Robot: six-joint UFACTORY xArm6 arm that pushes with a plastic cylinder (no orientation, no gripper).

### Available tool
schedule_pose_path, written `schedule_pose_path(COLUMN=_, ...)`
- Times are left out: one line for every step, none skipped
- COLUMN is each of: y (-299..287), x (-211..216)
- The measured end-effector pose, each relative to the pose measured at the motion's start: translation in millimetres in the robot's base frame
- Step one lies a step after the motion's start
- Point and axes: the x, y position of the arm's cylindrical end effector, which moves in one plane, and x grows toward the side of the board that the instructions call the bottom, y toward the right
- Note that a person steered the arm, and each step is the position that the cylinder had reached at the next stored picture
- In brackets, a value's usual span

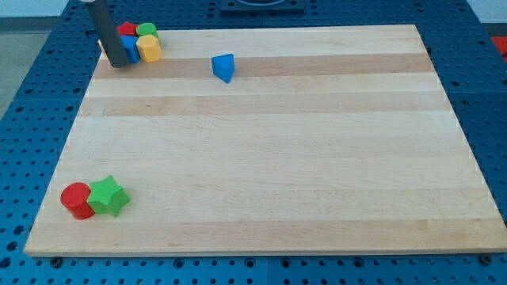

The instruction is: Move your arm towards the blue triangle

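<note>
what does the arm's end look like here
A straight dark rod, grey-black and smooth, entering from the view's top left. My tip is blunt and round, beside the block cluster. No claw, cables or markings show.

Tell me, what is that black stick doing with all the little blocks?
It is my arm's pushing rod. My tip sits at the view's top left of the wooden board, against a huddle of small blocks. The blue triangle I am heading for stands alone to the right. A red cylinder and green star touch at bottom left.
</note>
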Motion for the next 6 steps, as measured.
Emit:
schedule_pose_path(y=0, x=-9)
schedule_pose_path(y=1, x=6)
schedule_pose_path(y=8, x=37)
schedule_pose_path(y=33, x=62)
schedule_pose_path(y=73, x=85)
schedule_pose_path(y=141, x=89)
